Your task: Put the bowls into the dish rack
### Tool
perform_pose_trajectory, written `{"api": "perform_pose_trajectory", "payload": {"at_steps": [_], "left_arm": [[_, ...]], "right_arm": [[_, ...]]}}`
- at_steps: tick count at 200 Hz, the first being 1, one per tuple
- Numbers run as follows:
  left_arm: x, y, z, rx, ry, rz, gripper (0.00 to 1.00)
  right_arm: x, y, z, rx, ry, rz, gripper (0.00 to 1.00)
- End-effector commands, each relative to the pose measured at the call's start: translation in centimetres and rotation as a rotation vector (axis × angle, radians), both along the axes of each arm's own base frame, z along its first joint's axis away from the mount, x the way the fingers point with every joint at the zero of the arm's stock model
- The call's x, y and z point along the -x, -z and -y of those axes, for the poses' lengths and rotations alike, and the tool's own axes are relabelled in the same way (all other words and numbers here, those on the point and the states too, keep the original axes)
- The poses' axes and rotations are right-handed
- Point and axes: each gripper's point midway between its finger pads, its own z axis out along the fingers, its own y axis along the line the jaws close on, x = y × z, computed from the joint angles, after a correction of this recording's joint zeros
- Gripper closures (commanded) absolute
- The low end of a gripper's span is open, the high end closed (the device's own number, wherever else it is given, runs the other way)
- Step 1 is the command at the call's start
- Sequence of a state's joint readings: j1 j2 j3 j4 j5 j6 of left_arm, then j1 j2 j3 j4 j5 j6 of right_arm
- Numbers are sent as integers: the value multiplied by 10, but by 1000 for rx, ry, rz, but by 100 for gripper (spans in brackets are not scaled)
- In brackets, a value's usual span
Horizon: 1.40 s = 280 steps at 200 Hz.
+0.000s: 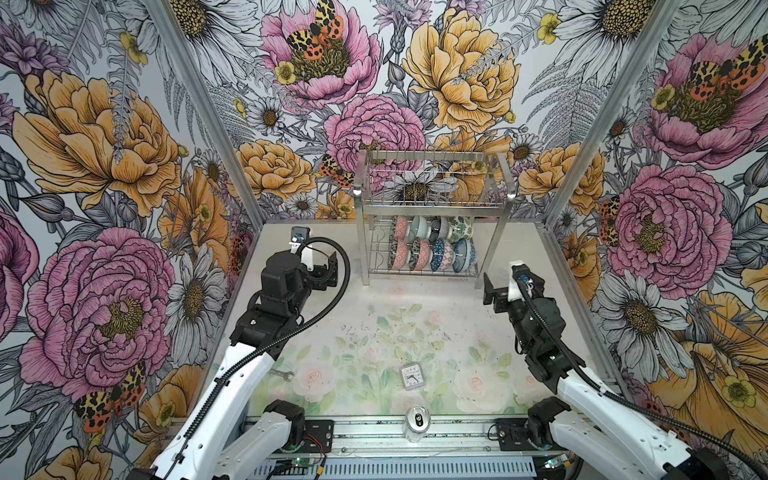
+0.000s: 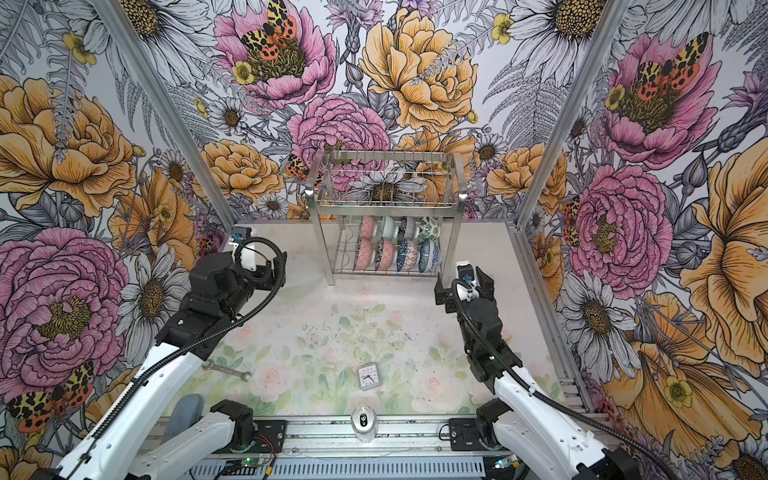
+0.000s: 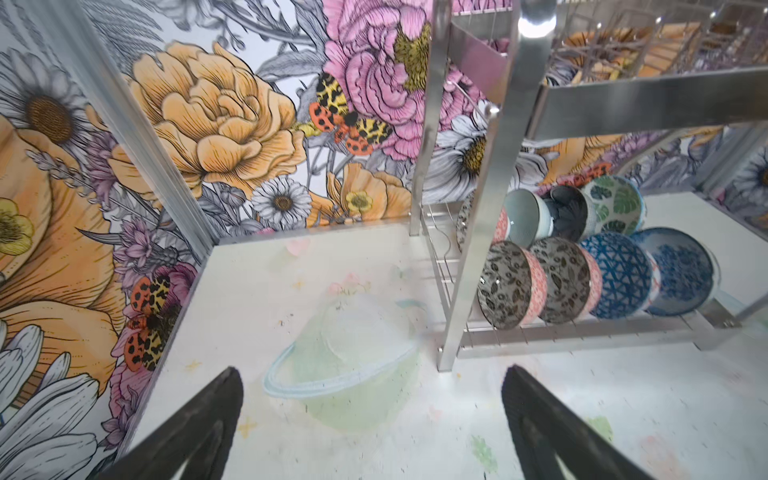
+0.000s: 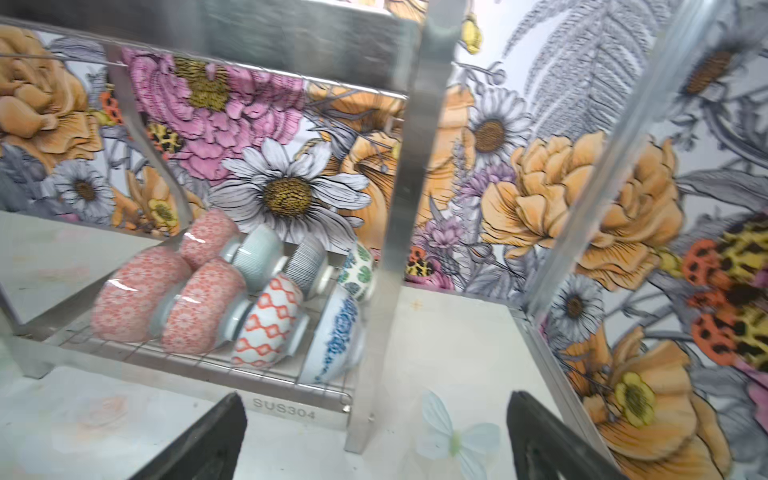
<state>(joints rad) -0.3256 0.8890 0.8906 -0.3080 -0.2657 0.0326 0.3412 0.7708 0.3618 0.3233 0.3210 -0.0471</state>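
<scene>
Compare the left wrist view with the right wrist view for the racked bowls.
Left wrist only: the bowls' insides, like the leaf-patterned bowl and blue-triangle bowl. Right wrist only: outsides face on, like the orange-lattice bowl, and the SUS304 stamp. Both: bowls on edge in two rows on the dish rack's lower tier; left gripper and right gripper each open, empty.

I see the dish rack (image 3: 492, 199) in shiny silver steel. Three leaf-print bowls (image 3: 505, 284) are grey-black inside, pink-flowered outside. The triangle bowl (image 3: 619, 272) and the floral bowl (image 3: 681, 272) are blue on white, the green-leaf bowl (image 3: 615, 208) green on white, the teal bowl (image 3: 525, 220) plain pale. The table (image 1: 415, 307) shows faded pastel flowers.
</scene>
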Motion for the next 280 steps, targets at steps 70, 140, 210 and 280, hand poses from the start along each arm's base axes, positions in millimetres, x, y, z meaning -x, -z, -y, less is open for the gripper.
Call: {"api": "perform_pose_trajectory", "payload": {"at_steps": [70, 140, 210, 280], "left_arm": [[-46, 131, -38, -90, -252, 63, 1], [-81, 174, -53, -141, -222, 23, 1], [-78, 190, -83, 72, -181, 50, 1], [-76, 186, -80, 43, -197, 79, 1]], "right_arm": [[-29, 88, 73, -63, 318, -123, 0], [-76, 107, 83, -68, 294, -115, 0], [-82, 120, 95, -126, 293, -156, 0], [-81, 120, 94, -128, 294, -155, 0]]}}
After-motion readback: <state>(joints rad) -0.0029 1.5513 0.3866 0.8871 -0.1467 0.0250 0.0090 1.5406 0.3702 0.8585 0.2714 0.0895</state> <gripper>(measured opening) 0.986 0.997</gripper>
